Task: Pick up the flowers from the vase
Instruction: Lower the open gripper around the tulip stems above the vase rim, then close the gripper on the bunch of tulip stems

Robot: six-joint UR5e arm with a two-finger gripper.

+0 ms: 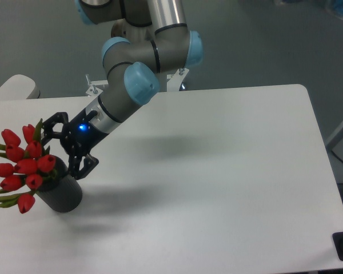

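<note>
1. The flowers (24, 165) sit in the vase (62, 193) at lower left of the frame.
2. The gripper (64, 145), fingers spread, flanks the bunch's right side, seemingly not touching.
3. Approach step; next it must close on the stems and lift.

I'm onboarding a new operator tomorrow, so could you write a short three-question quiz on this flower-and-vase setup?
1. True or false: the flowers are already out of the vase.
2. Which side of the table holds the vase, as the camera sees it: A) near-left, B) far-right, C) centre?
3. Fill in: the gripper stands with its fingers ____, beside the red buds.

Key: 1. False, the stems still sit in the vase mouth. 2. A. 3. open; nothing is held.
</note>
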